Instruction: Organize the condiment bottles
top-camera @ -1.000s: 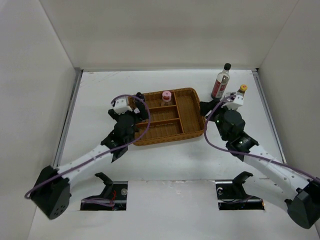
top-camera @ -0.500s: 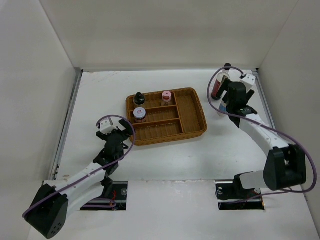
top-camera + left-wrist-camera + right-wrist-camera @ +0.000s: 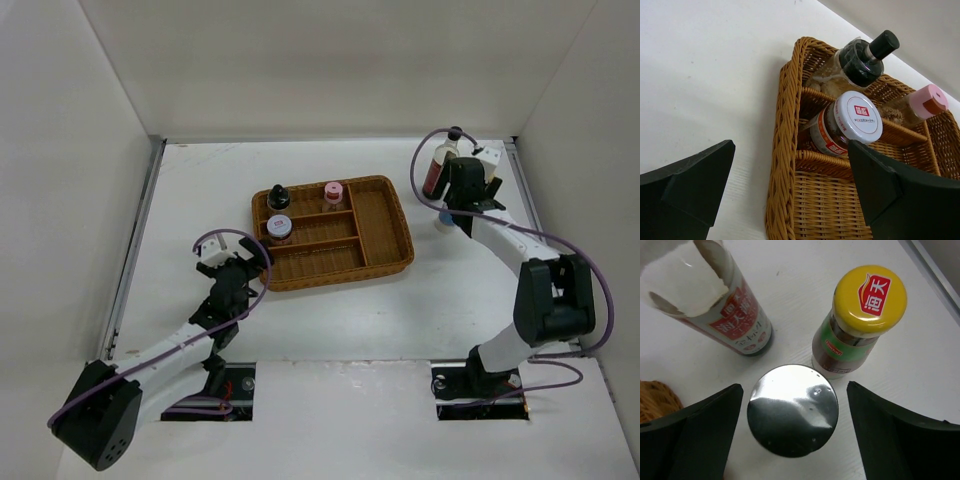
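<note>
In the right wrist view my right gripper (image 3: 792,407) is open, its fingers on either side of a bottle's glossy round top (image 3: 792,412), not touching it. Behind stand the green-and-yellow-capped bottle (image 3: 860,322) and the tall clear red-labelled bottle (image 3: 722,300). From above, this gripper (image 3: 450,205) hangs over the white-and-blue bottle (image 3: 442,220), next to the tall bottle (image 3: 440,165). The squat black-capped bottle (image 3: 278,197), pink-capped bottle (image 3: 333,194) and short white-lidded jar (image 3: 279,228) stand in the wicker tray (image 3: 385,235). My left gripper (image 3: 232,270) is open and empty, left of the tray.
The tray's left rim (image 3: 785,150) lies between my left fingers' line of sight, with the jar (image 3: 850,122) and black-capped bottle (image 3: 862,57) behind it. The right wall's edge (image 3: 525,200) runs close behind the right-hand bottles. White walls enclose the table.
Over the second, my left arm drew back from the tray's left end, uncovering two bottles there. My right arm swung out to the far-right bottles and settled over one.
</note>
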You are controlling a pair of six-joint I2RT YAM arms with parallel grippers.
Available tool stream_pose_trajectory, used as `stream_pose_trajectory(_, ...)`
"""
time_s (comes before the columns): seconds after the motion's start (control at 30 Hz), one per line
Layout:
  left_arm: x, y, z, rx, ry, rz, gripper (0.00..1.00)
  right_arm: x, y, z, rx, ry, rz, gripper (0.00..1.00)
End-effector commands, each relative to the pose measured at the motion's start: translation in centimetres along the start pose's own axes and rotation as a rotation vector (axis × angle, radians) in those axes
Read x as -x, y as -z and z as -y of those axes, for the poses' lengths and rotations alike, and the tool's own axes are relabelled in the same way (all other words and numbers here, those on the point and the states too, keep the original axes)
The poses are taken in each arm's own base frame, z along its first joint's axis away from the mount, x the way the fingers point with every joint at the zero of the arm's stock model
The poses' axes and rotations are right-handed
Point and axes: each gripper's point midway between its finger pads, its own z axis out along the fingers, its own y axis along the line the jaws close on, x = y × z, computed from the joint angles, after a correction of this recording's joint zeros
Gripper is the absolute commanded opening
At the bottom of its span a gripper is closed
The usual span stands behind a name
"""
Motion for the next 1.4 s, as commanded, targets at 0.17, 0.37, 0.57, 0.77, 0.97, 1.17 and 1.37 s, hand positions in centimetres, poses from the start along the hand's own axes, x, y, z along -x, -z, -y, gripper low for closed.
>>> stream_pose_trajectory(0.17, 0.9, -0.3, 0.7, -0.021, 0.053, 0.04, 1.0, 2.1, -0.3, -0.6, 0.002, -0.031, 0.07, 0.52)
stream_pose_trajectory(0.37, 1.1, -0.4, 0.4, -0.014, 0.055, 0.045, 1.0, 6.8, 7.4, -4.2, 0.13, -0.04, 0.248, 0.48)
stream_pose_trajectory(0.57, 1.0, -0.4, 0.5, -0.018, 0.059, 0.046, 1.0, 6.9, 15.7, -14.1, 0.456, 0.012, 0.293, 0.49)
stream_pose_trajectory(0.77, 0.9, -0.4, 0.4, -0.017, 0.055, 0.039, 1.0, 4.1, 19.4, -22.7, 0.661, 0.052, 0.277, 0.49)
stream_pose_trajectory(0.97, 0.9, -0.4, 0.4, -0.021, 0.057, 0.036, 1.0, 2.5, 20.4, -26.8, 0.732, 0.069, 0.252, 0.49)
stream_pose_trajectory(1.17, 1.0, -0.4, 0.3, -0.024, 0.065, 0.041, 1.0, -1.9, 19.3, -28.4, 0.732, 0.132, 0.182, 0.49)
stream_pose_trajectory(1.37, 0.7, -0.5, 0.4, -0.026, 0.068, 0.03, 1.0, -6.8, 17.1, -29.8, 0.733, 0.195, 0.089, 0.51)
